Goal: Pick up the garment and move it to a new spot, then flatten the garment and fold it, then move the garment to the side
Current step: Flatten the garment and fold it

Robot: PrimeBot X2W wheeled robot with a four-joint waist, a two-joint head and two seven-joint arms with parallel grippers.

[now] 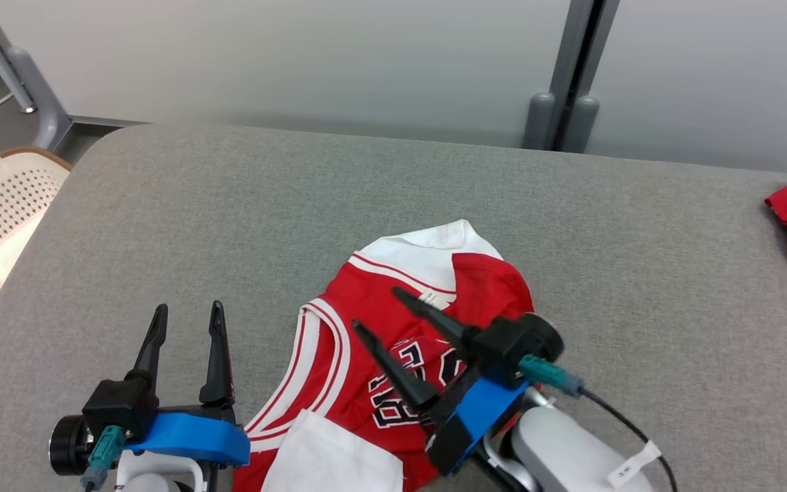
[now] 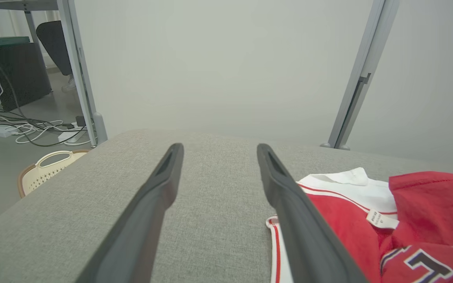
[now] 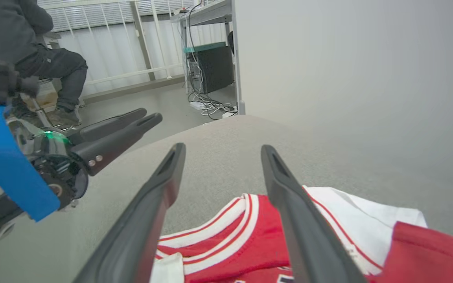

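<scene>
Bottom of the frame: our left gripper (image 1: 188, 307) and right gripper (image 1: 376, 307) both have fingers spread, holding nothing. The garment (image 1: 342, 379) lies rumpled at lower centre on the grey table (image 1: 229, 225). We reckon flattening's next, so we need edge grips. The hem's cut off and the print is half hidden.

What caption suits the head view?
Right gripper open over the crumpled red jersey; left gripper open beside it.
</scene>
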